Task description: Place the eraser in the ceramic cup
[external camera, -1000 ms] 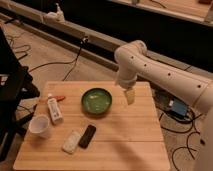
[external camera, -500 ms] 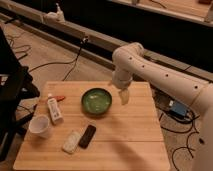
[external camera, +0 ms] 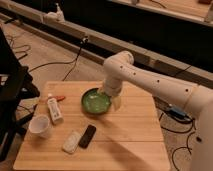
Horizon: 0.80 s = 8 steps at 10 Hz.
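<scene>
The black eraser (external camera: 87, 135) lies flat on the wooden table (external camera: 130, 140), near its front middle. The white ceramic cup (external camera: 40, 126) stands at the table's left side, apart from the eraser. My gripper (external camera: 116, 102) hangs from the white arm at the right rim of the green bowl (external camera: 95, 101), well behind and to the right of the eraser. It holds nothing that I can see.
A pale whitish-grey block (external camera: 71, 142) lies right beside the eraser on its left. A white tube (external camera: 54, 109) and a small orange-red item (external camera: 59, 98) lie behind the cup. Cables run on the floor around the table; a dark chair (external camera: 12, 95) stands at left.
The arm has swung left, carrying the gripper from the table's back right toward the green bowl's right rim. The objects on the table have not moved.
</scene>
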Available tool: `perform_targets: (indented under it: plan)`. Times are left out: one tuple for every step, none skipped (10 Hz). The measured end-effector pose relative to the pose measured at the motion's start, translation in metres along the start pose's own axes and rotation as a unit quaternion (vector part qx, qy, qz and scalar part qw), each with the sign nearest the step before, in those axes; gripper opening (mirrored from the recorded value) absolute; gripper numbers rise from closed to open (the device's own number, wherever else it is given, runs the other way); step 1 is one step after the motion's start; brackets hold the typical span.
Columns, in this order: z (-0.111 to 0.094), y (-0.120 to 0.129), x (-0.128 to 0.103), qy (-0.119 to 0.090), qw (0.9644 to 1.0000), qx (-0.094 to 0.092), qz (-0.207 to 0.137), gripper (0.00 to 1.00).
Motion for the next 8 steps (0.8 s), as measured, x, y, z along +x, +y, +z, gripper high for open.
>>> perform_targets:
  plan:
    - [0.005, 0.001, -0.021, -0.012, 0.9988, -0.005, -0.048, 0.8]
    - [0.008, 0.002, -0.033, -0.018, 0.9971, -0.008, -0.073, 0.8]
    - [0.008, 0.002, -0.035, -0.019, 0.9968, -0.009, -0.078, 0.8]
    - [0.008, 0.002, -0.035, -0.019, 0.9968, -0.009, -0.077, 0.8]
    - [0.007, 0.003, -0.034, -0.02, 0.9969, -0.009, -0.076, 0.8]
    - [0.01, 0.004, -0.035, -0.024, 0.9965, -0.013, -0.079, 0.8]
    - [0.021, 0.007, -0.041, -0.033, 0.9949, -0.025, -0.092, 0.8]
    - [0.036, 0.008, -0.053, -0.046, 0.9917, -0.039, -0.113, 0.8]
